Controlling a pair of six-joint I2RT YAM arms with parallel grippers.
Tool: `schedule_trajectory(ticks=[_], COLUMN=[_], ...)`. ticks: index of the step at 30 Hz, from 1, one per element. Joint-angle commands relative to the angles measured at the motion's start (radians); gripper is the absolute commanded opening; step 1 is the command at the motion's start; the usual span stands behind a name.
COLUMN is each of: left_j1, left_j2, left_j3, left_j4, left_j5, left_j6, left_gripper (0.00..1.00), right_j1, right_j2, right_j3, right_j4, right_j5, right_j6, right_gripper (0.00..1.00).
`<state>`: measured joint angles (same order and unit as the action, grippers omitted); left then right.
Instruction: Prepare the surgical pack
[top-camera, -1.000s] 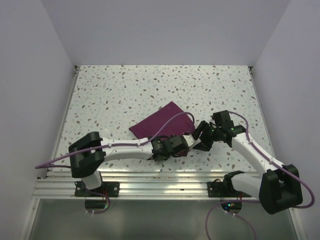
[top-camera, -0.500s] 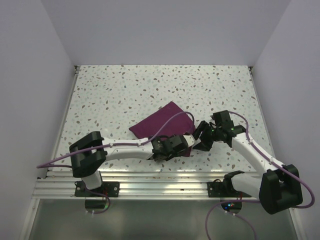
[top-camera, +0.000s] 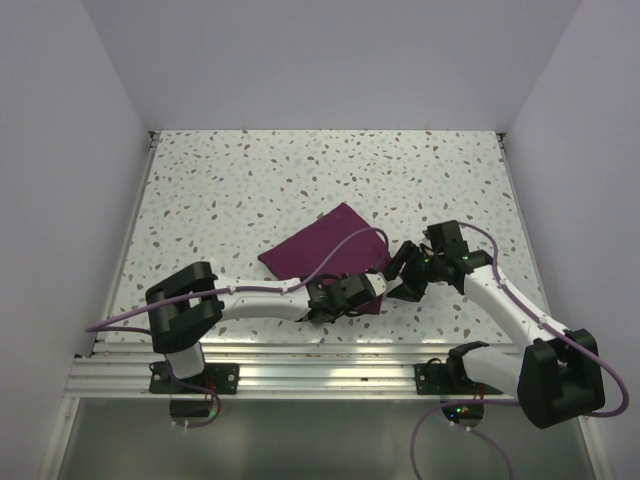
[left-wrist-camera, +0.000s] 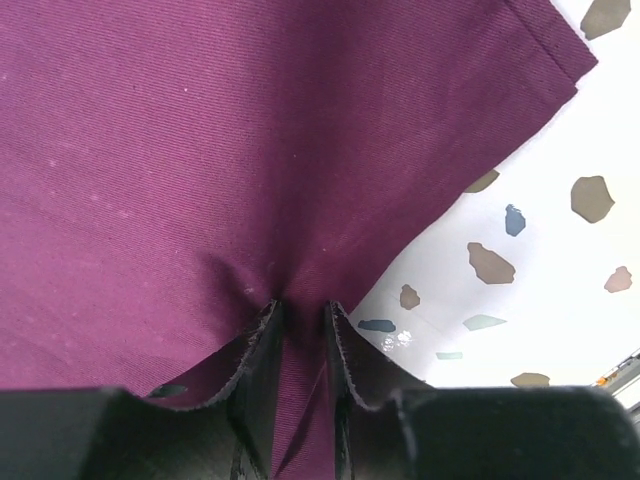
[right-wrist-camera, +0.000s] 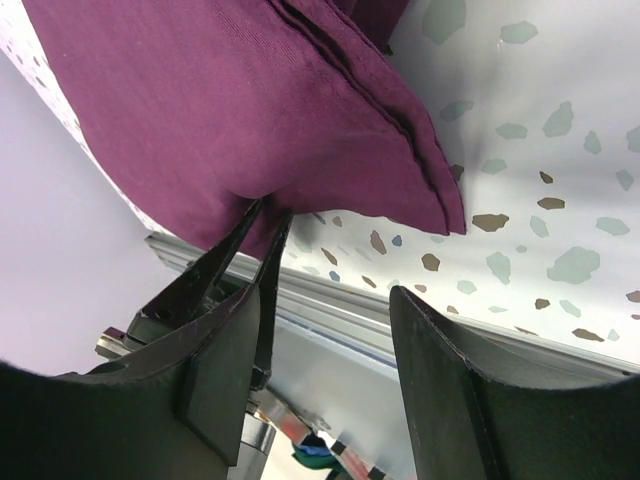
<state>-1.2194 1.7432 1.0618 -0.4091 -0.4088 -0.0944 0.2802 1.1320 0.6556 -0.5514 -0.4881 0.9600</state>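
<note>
The surgical pack is a folded dark purple cloth bundle lying on the speckled table near its front middle. It fills the left wrist view and the upper part of the right wrist view. My left gripper is closing on the cloth at its near right corner; a fold runs between the fingers. My right gripper is open beside that same corner, its fingers apart with nothing between them. Tray, instruments and gauze are hidden.
The speckled table extends far and to the left behind the cloth. The aluminium rail runs along the near edge, also seen in the right wrist view. White walls close in the left, right and back.
The left arm has shifted slightly right, its gripper closing on the cloth's near right corner. The right arm has barely moved.
</note>
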Motion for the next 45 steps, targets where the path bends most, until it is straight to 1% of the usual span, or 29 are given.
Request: schedule_trajectory(ticks=[1, 2, 4, 7, 9, 10, 14, 22, 29, 34, 35, 36, 37, 39, 42, 43, 44, 45], left_j1=[0.018, 0.018, 0.02, 0.021, 0.02, 0.02, 0.02, 0.021, 0.038, 0.043, 0.043, 0.043, 0.043, 0.04, 0.028, 0.023, 0.015, 0.011], left_j2=[-0.008, -0.019, -0.027, -0.025, -0.027, -0.028, -0.036, -0.091, -0.131, -0.131, -0.132, -0.137, -0.148, -0.162, -0.182, -0.182, -0.18, -0.174], left_j3=[0.0, 0.006, 0.017, 0.033, 0.044, 0.049, 0.089, 0.151, 0.173, 0.164, 0.156, 0.149, 0.129, 0.1, 0.05, 0.031, 0.02, 0.007], left_j4=[-0.008, -0.01, -0.016, -0.03, -0.037, -0.042, -0.065, -0.099, -0.106, -0.115, -0.117, -0.114, -0.111, -0.091, -0.059, -0.05, -0.04, -0.018], left_j5=[-0.044, -0.044, -0.042, -0.044, -0.051, -0.053, -0.059, -0.016, 0.013, 0.076, 0.093, 0.099, 0.096, 0.099, 0.107, 0.102, 0.078, 0.064], left_j6=[-0.022, -0.022, -0.022, -0.021, -0.019, -0.019, -0.021, -0.016, -0.021, -0.008, -0.008, -0.008, -0.013, -0.011, 0.002, 0.001, -0.001, 0.001], left_gripper=[0.26, 0.23, 0.2, 0.13, 0.06, 0.0, 0.0, 0.0, 0.0, 0.0, 0.06, 0.29, 0.36, 0.45, 0.5, 0.56, 0.88, 1.0], right_j1=[0.008, 0.008, 0.007, 0.008, 0.007, 0.008, 0.007, 0.008, 0.007, 0.007, 0.008, 0.008, 0.007, 0.008, 0.008, 0.007, 0.007, 0.007], right_j2=[0.003, 0.003, 0.005, 0.008, 0.009, 0.011, 0.008, 0.008, -0.017, -0.02, -0.021, -0.026, -0.029, -0.032, -0.031, -0.031, -0.031, -0.029], right_j3=[0.009, 0.01, 0.012, 0.013, 0.013, 0.015, 0.018, 0.026, 0.003, -0.016, -0.014, -0.014, -0.014, -0.019, -0.025, -0.028, -0.027, -0.027], right_j4=[-0.004, -0.004, -0.002, 0.001, 0.004, 0.005, 0.002, -0.004, 0.007, 0.015, 0.011, 0.007, 0.005, 0.004, 0.008, 0.01, 0.011, 0.011], right_j5=[-0.033, -0.033, -0.033, -0.033, -0.036, -0.037, -0.035, -0.032, -0.026, -0.026, -0.023, -0.021, -0.021, -0.021, -0.026, -0.027, -0.027, -0.026], right_j6=[-0.015, -0.017, -0.015, -0.015, -0.01, -0.009, -0.007, -0.006, 0.026, 0.039, 0.039, 0.036, 0.037, 0.036, 0.037, 0.039, 0.037, 0.037], right_gripper=[0.58, 0.58, 0.58, 0.58, 0.58, 0.58, 0.58, 0.58, 0.58, 0.57, 0.57, 0.57, 0.57, 0.57, 0.57, 0.57, 0.57, 0.57])
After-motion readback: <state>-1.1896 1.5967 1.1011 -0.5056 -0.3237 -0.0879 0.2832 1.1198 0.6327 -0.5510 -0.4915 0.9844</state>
